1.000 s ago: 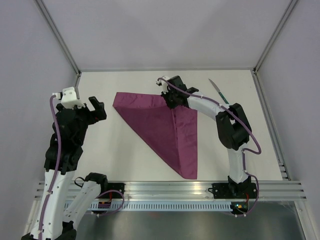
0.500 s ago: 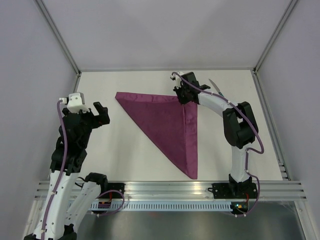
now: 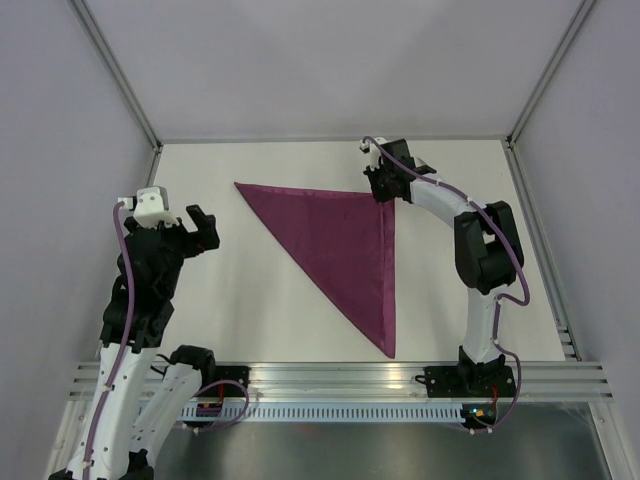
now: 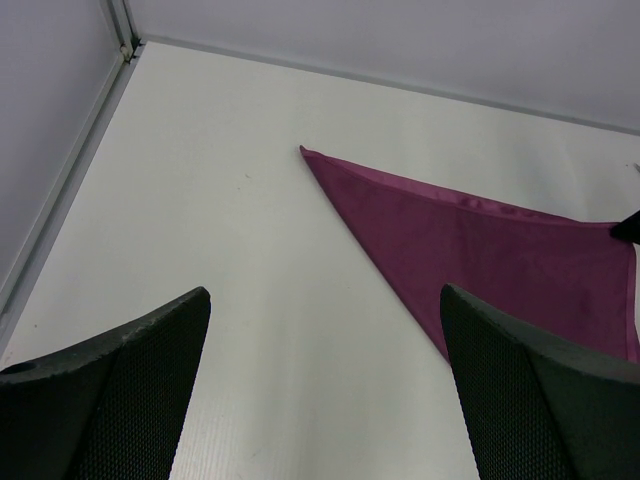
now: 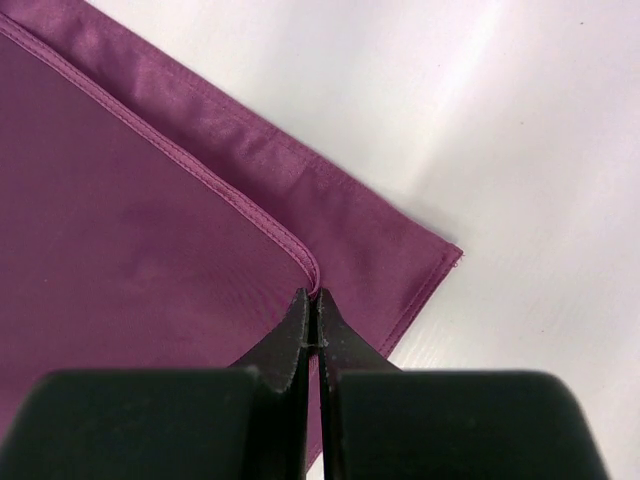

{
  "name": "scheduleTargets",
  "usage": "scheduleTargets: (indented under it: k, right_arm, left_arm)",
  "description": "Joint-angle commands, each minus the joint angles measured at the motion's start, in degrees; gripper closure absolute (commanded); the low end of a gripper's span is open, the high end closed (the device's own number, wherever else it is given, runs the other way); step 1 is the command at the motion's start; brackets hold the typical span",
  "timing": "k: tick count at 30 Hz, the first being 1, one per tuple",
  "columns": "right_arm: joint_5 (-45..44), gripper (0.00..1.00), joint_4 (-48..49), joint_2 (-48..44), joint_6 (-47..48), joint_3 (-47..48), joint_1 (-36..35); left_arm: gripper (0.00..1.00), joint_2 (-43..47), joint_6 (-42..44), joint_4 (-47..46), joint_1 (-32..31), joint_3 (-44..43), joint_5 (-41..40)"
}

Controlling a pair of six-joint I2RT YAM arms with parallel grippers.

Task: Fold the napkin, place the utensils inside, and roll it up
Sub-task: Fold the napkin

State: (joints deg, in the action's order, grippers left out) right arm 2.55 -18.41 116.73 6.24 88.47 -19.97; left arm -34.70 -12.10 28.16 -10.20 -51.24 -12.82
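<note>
On the bench (image 3: pixel 270 290): napkin (image 3: pixel 340 235) folded into a flat triangle, centre-right.
Right gripper (image 5: pixel 312 300): jaws pinched together on the upper layer's corner, at the napkin's far right corner.
Left gripper (image 4: pixel 325 292): jaws wide apart, held above the bench, well left of the napkin.

The plum-purple napkin (image 3: pixel 345 245) lies flat on the tabletop (image 3: pixel 250 290), folded into a triangle, its upper layer's far-right corner pinched in my right fingers (image 5: pixel 293 345).

napkin (image 4: pixel 480 240): cut by right frame edge | corner under right pincer (image 3: pixel 385 194): hidden
</note>
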Motion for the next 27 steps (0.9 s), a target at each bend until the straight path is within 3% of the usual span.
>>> scheduleTargets:
  k: [1,27]
  right_arm:
    - [-0.9,0.99,1.8,-0.9,0.4,0.0,0.7]
    - [-1.6,1.00,2.3,2.0,1.1,0.4,4.1]
  left_arm:
    - [0.00,0.3,1.4,-2.1,0.3,0.2,1.4]
    - [0.00,0.3,1.4,-1.8,0.3,0.4,2.0]
